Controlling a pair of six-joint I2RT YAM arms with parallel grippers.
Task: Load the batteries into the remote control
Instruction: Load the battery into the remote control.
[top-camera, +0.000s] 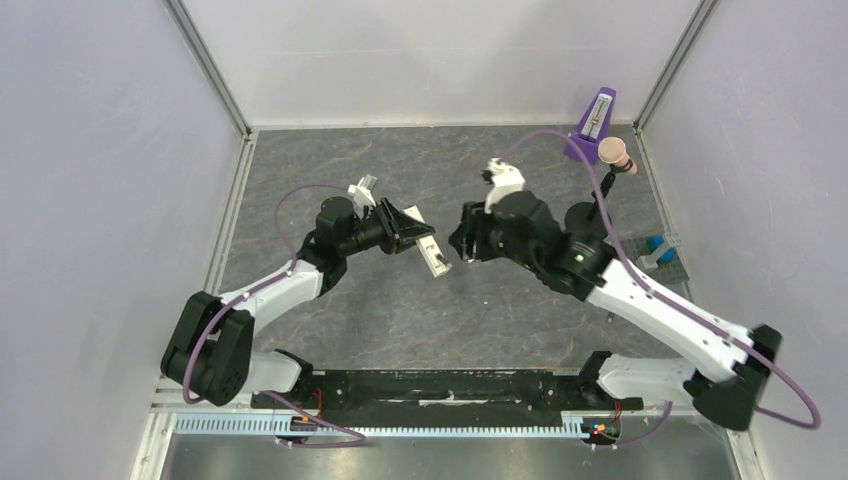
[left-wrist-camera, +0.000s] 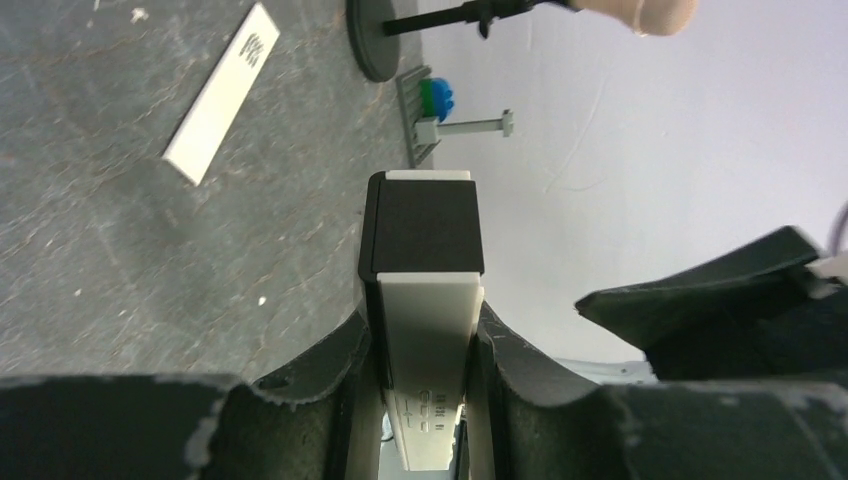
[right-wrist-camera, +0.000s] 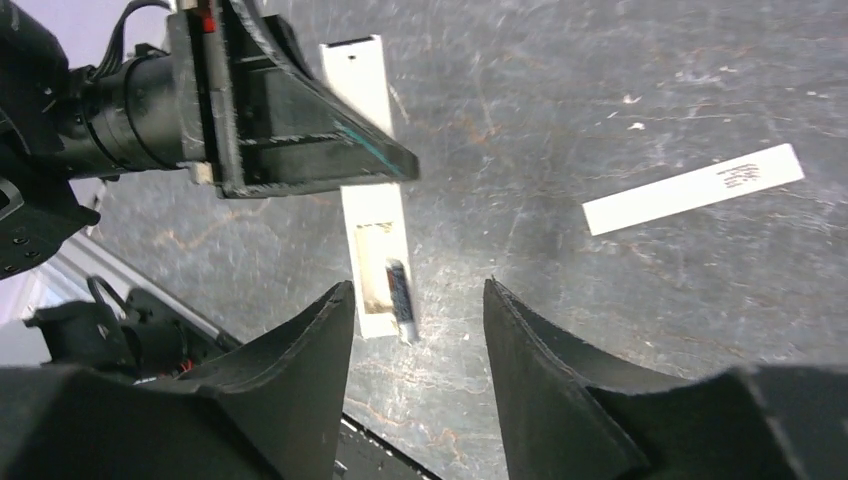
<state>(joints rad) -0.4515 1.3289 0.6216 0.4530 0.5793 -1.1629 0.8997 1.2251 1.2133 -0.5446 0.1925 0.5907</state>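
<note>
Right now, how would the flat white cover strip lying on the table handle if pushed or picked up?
The cover strip looks thin and lies flat on the table, so a push would probably slide it. Its straight edges suggest stiff, light plastic, not floppy. The low profile likely offers little to pinch.

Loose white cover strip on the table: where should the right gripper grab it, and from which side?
Likely mid-length, pinching across the narrow width on the two long edges, coming straight down from above. The cover strip lies flat on the table, thin and long, so only its edges offer a hold. The right gripper is open.
</note>
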